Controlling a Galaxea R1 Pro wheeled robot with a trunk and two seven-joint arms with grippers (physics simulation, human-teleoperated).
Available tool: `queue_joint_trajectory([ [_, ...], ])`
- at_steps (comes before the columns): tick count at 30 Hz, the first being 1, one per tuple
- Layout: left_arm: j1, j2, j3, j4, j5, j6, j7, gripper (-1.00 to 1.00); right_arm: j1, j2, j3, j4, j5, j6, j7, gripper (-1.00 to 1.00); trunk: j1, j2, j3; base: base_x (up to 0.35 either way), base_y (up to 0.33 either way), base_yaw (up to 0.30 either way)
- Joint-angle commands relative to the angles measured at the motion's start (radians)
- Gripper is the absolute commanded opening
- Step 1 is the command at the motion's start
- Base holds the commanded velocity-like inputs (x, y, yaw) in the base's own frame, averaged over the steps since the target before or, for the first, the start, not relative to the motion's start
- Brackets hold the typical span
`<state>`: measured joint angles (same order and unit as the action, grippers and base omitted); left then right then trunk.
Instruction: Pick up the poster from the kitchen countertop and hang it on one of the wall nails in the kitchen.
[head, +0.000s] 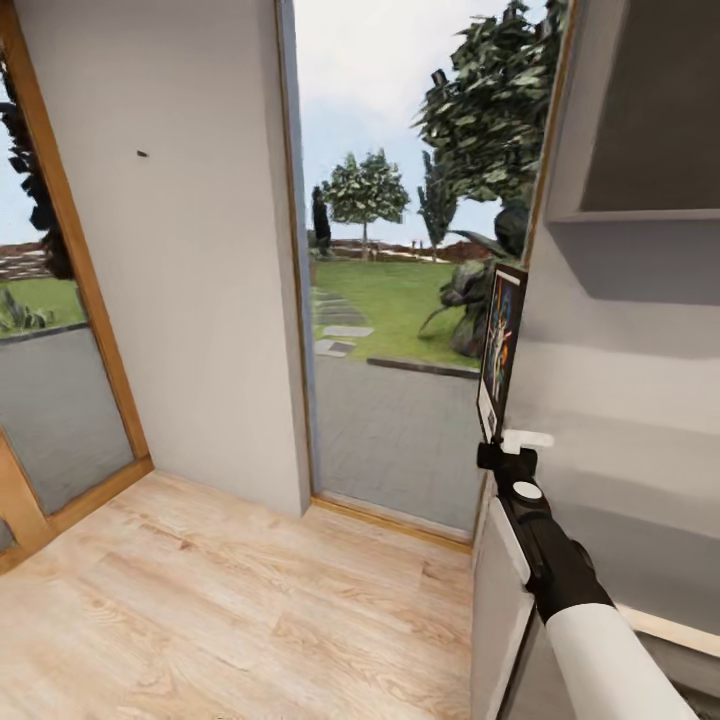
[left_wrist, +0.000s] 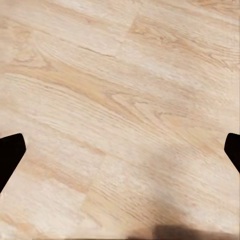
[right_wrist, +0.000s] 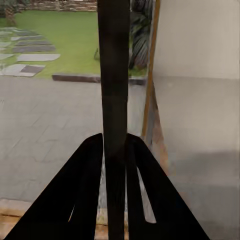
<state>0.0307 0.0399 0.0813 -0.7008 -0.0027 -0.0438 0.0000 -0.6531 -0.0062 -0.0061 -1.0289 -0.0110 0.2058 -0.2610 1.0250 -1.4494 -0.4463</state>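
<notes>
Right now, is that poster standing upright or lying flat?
Upright. The poster stands on its short edge, rising straight above the right gripper that clamps its bottom; in the right wrist view it shows edge-on between the fingers.

Head camera looks down at the wood floor (head: 200, 600) and glass doorway (head: 400, 300). Left wrist camera faces straight down, close to the floor. Right wrist camera looks past its jaws at that doorway.

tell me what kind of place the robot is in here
Likely a house room opening onto a garden: wood plank floor, plain grey wall with a nail, tall glass window showing lawn and trees.
</notes>
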Motion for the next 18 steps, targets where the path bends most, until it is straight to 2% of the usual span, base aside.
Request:
queue_joint_trajectory([
  [1, 0.000, 0.000, 0.000, 0.000, 0.000, -0.002, 0.000, 1.00, 0.000, 0.000, 0.001, -0.002, -0.003, 0.006, -0.002, -1.00, 0.000, -0.001, 0.000, -0.050, 0.293, 0.248],
  [9, 0.000, 0.000, 0.000, 0.000, 0.000, -0.002, 0.000, 1.00, 0.000, 0.005, 0.005, -0.002, -0.003, 0.007, -0.002, -1.00, 0.000, -0.001, 0.006, -0.074, 0.293, 0.253],
  [14, 0.000, 0.001, 0.000, 0.000, 0.000, -0.002, -0.001, 1.00, 0.000, 0.011, 0.007, -0.002, -0.004, 0.057, 0.001, -1.00, 0.000, -0.001, 0.010, -0.084, 0.293, 0.255],
  [18, 0.000, 0.009, 0.000, 0.000, 0.000, -0.002, -0.001, 1.00, 0.000, 0.012, 0.009, -0.002, -0.004, 0.067, 0.002, -1.00, 0.000, -0.001, 0.013, -0.085, 0.293, 0.250],
])
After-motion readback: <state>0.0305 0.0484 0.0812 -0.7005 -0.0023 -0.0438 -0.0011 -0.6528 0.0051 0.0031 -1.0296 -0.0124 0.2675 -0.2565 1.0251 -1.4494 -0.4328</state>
